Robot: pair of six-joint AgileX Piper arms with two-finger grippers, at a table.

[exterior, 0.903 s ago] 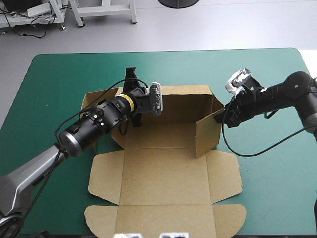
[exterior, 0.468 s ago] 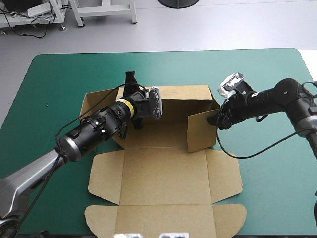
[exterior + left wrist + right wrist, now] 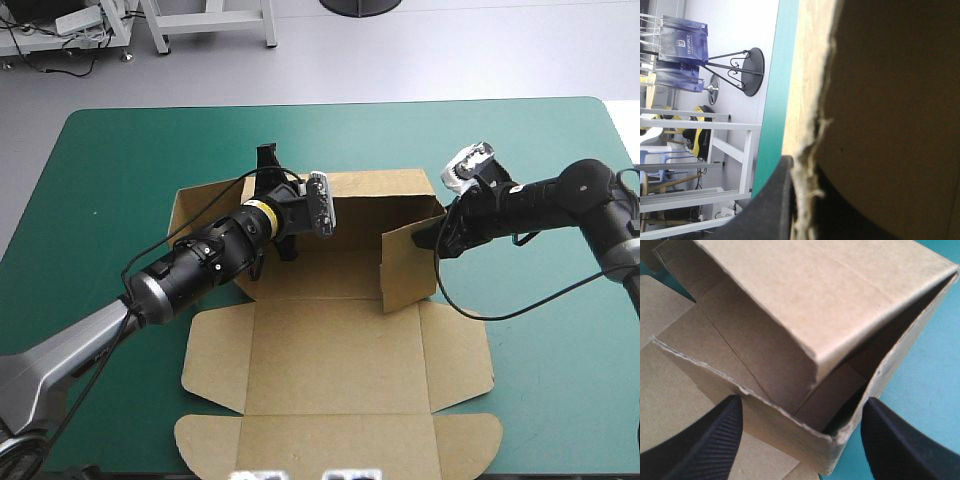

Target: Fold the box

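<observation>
One brown box [image 3: 330, 345] lies at the middle of the teal-green cover [image 3: 110, 170]. It is a single cut sheet of matte board with creased fold lines and fibrous, ragged edges. At its left end one side panel [image 3: 200, 215] spreads outward. Just right of that, the left gripper [image 3: 276, 203] is clamped on the left part of the raised back wall [image 3: 385, 195]. In the left wrist view the board's frayed edge runs between one smooth black finger [image 3: 767, 210] and a dark shape on its other side. Two walls stand upright, the long back wall and the short right side wall [image 3: 410, 265], and they meet at the far right corner. Toward the table's near edge the floor panel and the lid lie flat, with two angular side flaps [image 3: 215, 360] and two rounded corner flaps [image 3: 205, 440]. At the right, the right gripper [image 3: 437, 236] is at the side wall's outer top. Its two ridged fingers [image 3: 715, 440] are spread wide apart with the box's corner between them, unpinched.
</observation>
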